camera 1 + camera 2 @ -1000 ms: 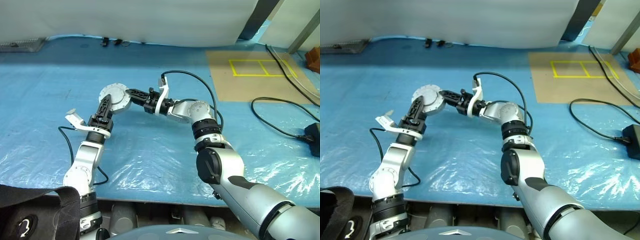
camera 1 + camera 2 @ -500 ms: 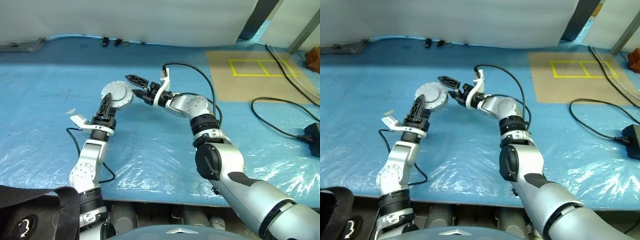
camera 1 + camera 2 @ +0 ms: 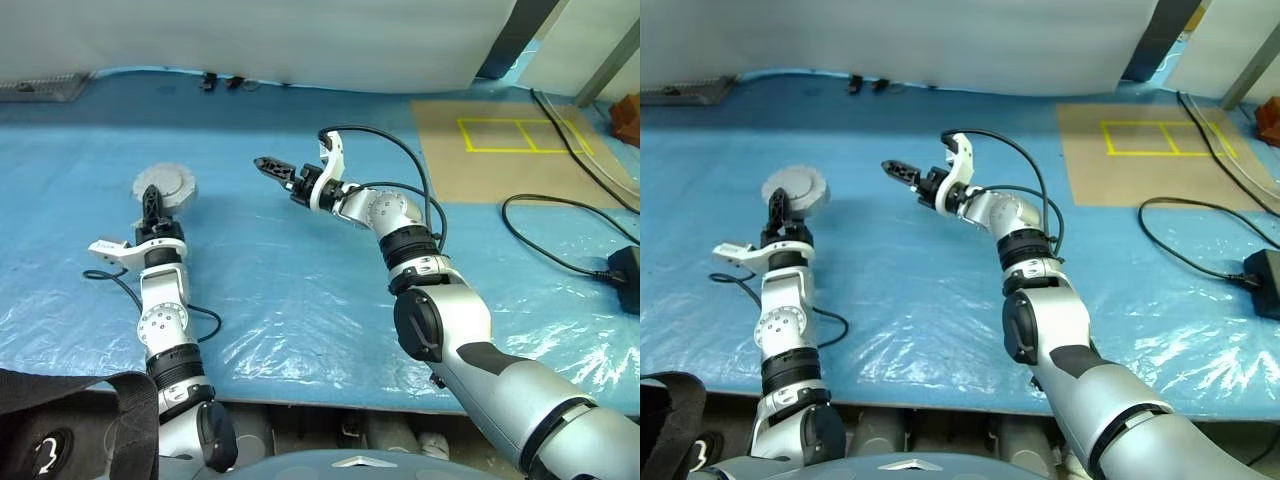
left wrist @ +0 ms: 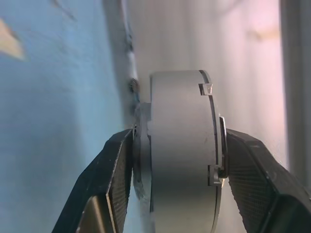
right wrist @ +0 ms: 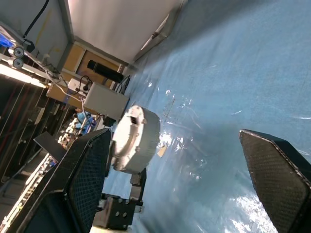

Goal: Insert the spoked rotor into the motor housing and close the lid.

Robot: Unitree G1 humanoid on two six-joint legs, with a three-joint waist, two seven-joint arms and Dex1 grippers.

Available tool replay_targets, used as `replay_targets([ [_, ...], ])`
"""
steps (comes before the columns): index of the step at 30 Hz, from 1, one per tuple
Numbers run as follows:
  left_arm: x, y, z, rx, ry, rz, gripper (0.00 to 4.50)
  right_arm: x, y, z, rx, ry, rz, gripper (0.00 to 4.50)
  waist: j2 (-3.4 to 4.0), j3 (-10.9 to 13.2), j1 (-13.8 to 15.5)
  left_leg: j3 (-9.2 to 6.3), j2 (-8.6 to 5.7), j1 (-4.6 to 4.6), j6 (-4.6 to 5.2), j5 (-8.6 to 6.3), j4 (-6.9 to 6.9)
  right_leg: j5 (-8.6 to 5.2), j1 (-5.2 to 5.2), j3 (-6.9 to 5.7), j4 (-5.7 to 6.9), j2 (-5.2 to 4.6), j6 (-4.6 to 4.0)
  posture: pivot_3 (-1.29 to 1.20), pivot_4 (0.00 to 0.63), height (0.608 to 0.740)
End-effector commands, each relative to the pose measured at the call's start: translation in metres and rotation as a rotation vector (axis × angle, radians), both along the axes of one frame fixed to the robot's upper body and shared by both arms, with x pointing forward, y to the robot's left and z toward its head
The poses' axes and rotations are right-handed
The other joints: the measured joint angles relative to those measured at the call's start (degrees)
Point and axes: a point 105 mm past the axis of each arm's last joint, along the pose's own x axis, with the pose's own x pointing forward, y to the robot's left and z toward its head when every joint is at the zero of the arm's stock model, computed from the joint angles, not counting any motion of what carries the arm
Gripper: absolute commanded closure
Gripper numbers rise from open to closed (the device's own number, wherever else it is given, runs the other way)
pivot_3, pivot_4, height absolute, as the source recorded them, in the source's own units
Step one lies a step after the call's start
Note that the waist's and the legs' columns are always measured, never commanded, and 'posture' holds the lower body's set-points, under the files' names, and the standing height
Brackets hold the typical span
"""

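Since a second ago the round grey assembly (image 3: 166, 186) has gone off to the robot's left, carried by the left tool (image 3: 151, 196), and the right tool (image 3: 276, 169), which then closed on its other edge, has let go and now stands apart over the middle of the blue sheet (image 3: 300, 300).

That assembly, light grey with small notches on its edge, reads as the motor housing with the lid on it; no copper winding and no spoked rotor shows from any side, so whether the rotor sits inside cannot be told. It is held off the sheet at the far left, gripped across its thickness.

Judged from this, the closing step looks done or nearly so, and the job in hand is carrying the unit away. Next move: lower it flat onto the sheet and release, keeping it level so the lid does not slip.

Left tool: partly spread, both black pads (image 4: 112, 180) pressed on the assembly's two faces. Right tool: spread wide, grasping nothing, its fingers pointing toward the assembly but well apart from it.
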Motion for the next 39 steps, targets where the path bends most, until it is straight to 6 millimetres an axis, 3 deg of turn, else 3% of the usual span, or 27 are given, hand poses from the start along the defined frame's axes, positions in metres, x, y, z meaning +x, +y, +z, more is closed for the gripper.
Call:
replay_targets([
  [1, 0.005, 0.011, 0.009, 0.076, -0.007, 0.055, 1.84, -0.002, 0.004, 0.02, 0.048, -0.063, 0.018, 0.11, -0.08, 0.04, 0.04, -0.01, 0.0, -0.01, 0.01, 0.01, 0.01, 0.0, 0.0, -0.01, 0.0, 0.0, 0.01, 0.0, 0.15, 0.74],
  [12, 0.003, 0.022, 0.002, 0.132, 0.058, 0.11, 1.84, -0.004, 0.006, 0.022, 0.054, -0.068, 0.028, 0.11, -0.19, 0.11, 0.02, -0.1, 0.02, -0.05, -0.1, -0.06, 0.15, 0.01, 0.0, -0.09, 0.2, -0.04, 0.0, 0.0, 0.15, 0.74],
  [18, -0.006, 0.035, 0.004, 0.203, 0.091, 0.201, 0.13, -0.006, 0.009, 0.019, -0.006, -0.11, 0.041, 0.07, -0.19, 0.11, 0.0, -0.11, 0.0, -0.01, -0.1, -0.06, 0.2, 0.0, 0.0, -0.07, 0.28, -0.06, -0.01, 0.0, 0.15, 0.74],
  [26, -0.023, 0.04, 0.034, 0.585, 0.084, 0.309, 0.06, -0.015, 0.01, 0.015, -0.149, -0.282, 0.067, 0.07, -0.19, 0.11, 0.08, -0.19, 0.02, -0.04, -0.1, -0.06, 0.22, 0.01, 0.0, -0.12, 0.28, -0.06, -0.02, 0.0, 0.15, 0.74],
  [31, -0.03, 0.003, 0.064, 0.892, -0.085, 0.131, 0.06, -0.03, -0.008, 0.012, -0.306, -0.54, 0.07, 0.07, -0.21, 0.1, 0.39, -0.24, 0.0, -0.07, -0.1, -0.06, 0.26, 0.03, 0.02, -0.14, 0.28, -0.16, 0.0, 0.0, 0.15, 0.74],
  [33, -0.033, -0.02, 0.071, 0.976, -0.18, 0.0, 0.06, -0.036, -0.022, 0.002, -0.311, -0.529, 0.07, 0.07, -0.21, 0.1, 0.56, -0.25, -0.01, -0.06, -0.1, -0.06, 0.26, 0.04, 0.03, -0.12, 0.28, -0.2, 0.03, 0.0, 0.15, 0.74],
  [37, -0.037, -0.071, 0.058, 1.265, -0.262, -0.285, 0.06, -0.045, -0.057, -0.017, -0.371, -0.532, 0.06, 0.07, -0.19, 0.1, 0.63, -0.24, -0.02, 0.08, -0.1, -0.06, 0.28, 0.05, 0.09, -0.07, 0.33, -0.17, 0.03, 0.0, 0.15, 0.74],
  [39, -0.04, -0.085, 0.05, 1.343, -0.279, -0.377, 0.06, -0.051, -0.068, -0.026, -0.428, -0.568, 0.069, 0.07, -0.18, 0.09, 0.6, -0.23, -0.02, 0.17, -0.1, -0.06, 0.27, 0.05, 0.15, -0.02, 0.32, -0.18, 0.03, 0.0, 0.15, 0.74],
])
